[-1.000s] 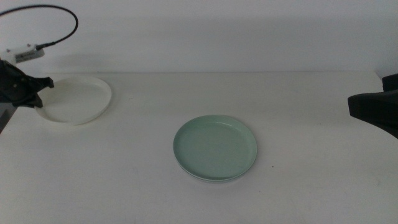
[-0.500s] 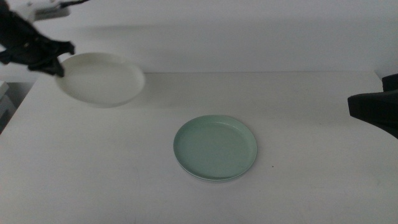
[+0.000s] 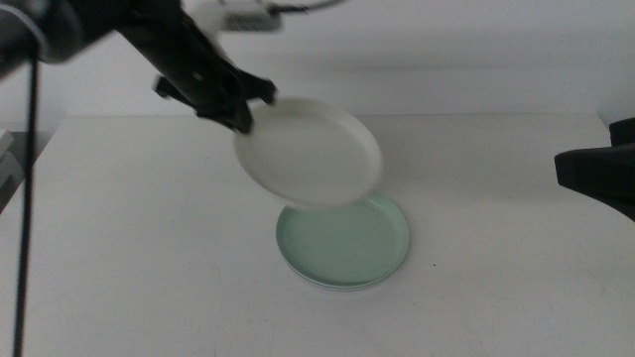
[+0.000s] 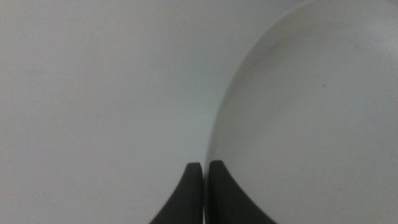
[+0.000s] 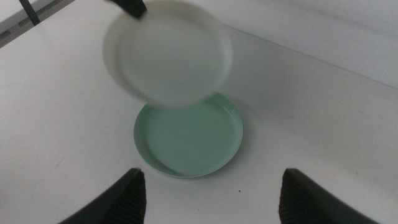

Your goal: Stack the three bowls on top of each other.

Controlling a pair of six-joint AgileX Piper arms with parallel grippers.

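Observation:
My left gripper (image 3: pixel 241 114) is shut on the far-left rim of the white bowl (image 3: pixel 310 151), holding it tilted in the air just over the far part of the mint green bowl (image 3: pixel 347 243). In the left wrist view the two jaws (image 4: pixel 204 167) pinch the white bowl's (image 4: pixel 311 112) rim. A paler edge shows under the green bowl's near rim; what it belongs to I cannot tell. The right wrist view shows the white bowl (image 5: pixel 168 59) blurred above the green bowl (image 5: pixel 189 140). My right gripper (image 5: pixel 214 193) waits open at the table's right side (image 3: pixel 595 174).
The white table (image 3: pixel 149 258) stretches wide to the left and front of the bowls. A cable and a small white box (image 3: pixel 243 18) ride on the left arm, seen against the pale back wall.
The left gripper has lifted the white bowl from the table's far left and carried it right, to above the green bowl. The right arm has stayed still.

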